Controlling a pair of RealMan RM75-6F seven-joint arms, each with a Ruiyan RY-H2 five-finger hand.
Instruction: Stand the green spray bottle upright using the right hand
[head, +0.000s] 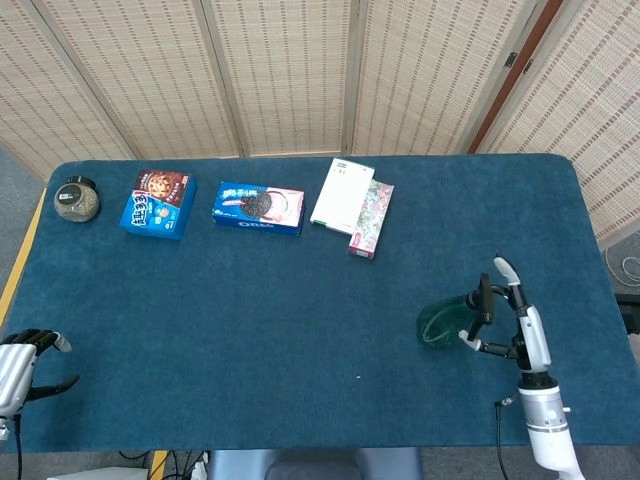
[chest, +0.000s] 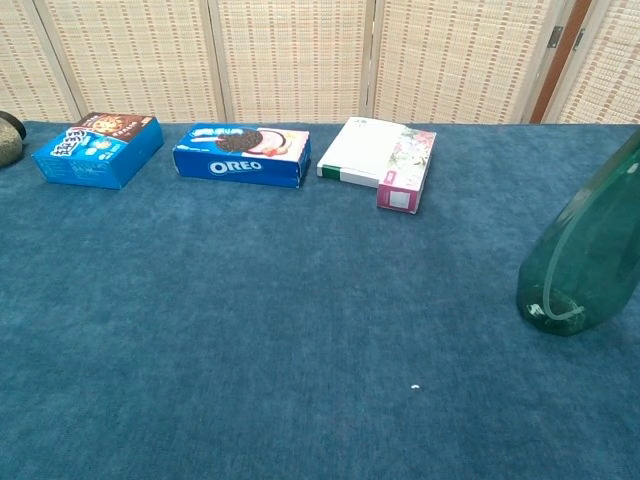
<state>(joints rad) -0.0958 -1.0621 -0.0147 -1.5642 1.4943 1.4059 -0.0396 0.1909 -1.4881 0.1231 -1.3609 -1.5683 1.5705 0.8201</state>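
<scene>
Four boxes (head: 259, 208), one jar (head: 76, 199), one bottle (chest: 585, 262)

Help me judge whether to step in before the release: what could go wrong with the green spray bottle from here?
1. The green spray bottle stands on its base but leans in the chest view; it could tip as the right robot hand lets go.
2. The robot hand's fingers lie right by the bottle's top, so pulling away might snag it.
3. The bottle stands near the table's right side, so a fall might roll it off.
</scene>
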